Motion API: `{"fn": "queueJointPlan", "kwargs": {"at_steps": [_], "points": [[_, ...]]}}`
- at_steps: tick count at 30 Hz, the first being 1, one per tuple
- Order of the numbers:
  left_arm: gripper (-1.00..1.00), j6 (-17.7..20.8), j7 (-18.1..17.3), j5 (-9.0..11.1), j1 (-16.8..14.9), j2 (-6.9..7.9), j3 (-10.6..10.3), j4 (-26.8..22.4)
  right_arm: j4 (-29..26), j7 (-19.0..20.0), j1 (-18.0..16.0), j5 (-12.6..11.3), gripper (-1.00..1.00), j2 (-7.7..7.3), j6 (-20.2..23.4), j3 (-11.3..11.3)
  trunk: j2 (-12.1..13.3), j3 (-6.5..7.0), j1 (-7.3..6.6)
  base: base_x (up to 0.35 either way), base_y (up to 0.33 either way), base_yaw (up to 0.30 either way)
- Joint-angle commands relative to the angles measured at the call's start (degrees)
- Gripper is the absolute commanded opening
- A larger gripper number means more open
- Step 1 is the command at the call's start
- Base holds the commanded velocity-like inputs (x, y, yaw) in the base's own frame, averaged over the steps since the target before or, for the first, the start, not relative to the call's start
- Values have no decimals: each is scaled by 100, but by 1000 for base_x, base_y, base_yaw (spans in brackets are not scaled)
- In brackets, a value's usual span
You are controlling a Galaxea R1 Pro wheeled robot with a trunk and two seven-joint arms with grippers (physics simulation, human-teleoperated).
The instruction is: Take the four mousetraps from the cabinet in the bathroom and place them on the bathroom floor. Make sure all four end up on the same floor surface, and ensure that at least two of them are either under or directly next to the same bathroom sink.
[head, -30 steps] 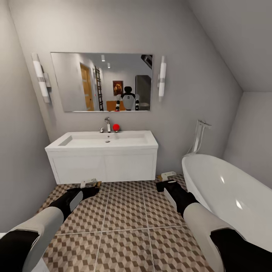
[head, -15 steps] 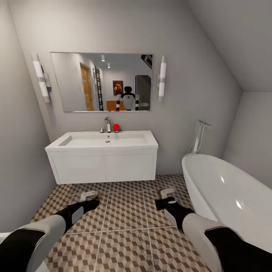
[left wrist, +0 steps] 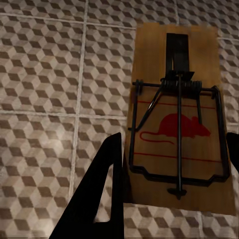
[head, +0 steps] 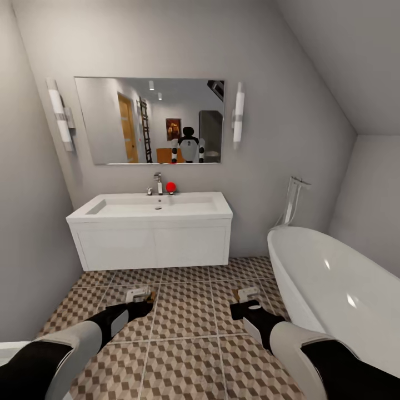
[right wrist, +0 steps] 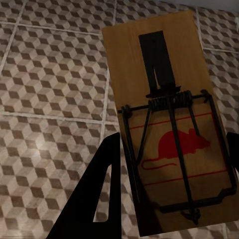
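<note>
Mousetraps: one (left wrist: 177,124) held in the left pincer (head: 139,300), another (right wrist: 172,129) in the right pincer (head: 244,296), low centre, above bathroom floor (head: 186,311).

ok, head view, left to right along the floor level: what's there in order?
left gripper with its mousetrap → right gripper with its mousetrap → bathtub. All over the bathroom floor; the sink sits behind, across the left and middle.
</note>
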Motion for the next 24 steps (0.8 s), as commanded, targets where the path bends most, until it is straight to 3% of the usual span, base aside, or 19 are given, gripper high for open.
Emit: {"fn": "queueJointPlan", "kwargs": {"at_steps": [1,5,12,24], "points": [[-100,8,-16,31,52,3,-49,-6,12,-16,-4,6,-100,0,10,44,-4,-6,0,0,0,0],[-100,-14,-15,11,120,42,-53,-9,13,4,1,6,-100,-13,8,38,-4,-6,0,0,0,0],[-100,-190,-14,62,150,279,-55,-2,14,25,3,6,-100,-24,18,36,-4,-6,0,0,0,0],[-100,-328,-14,36,153,305,-55,-2,14,18,4,6,-100,-24,55,43,-4,-6,0,0,0,0]]}}
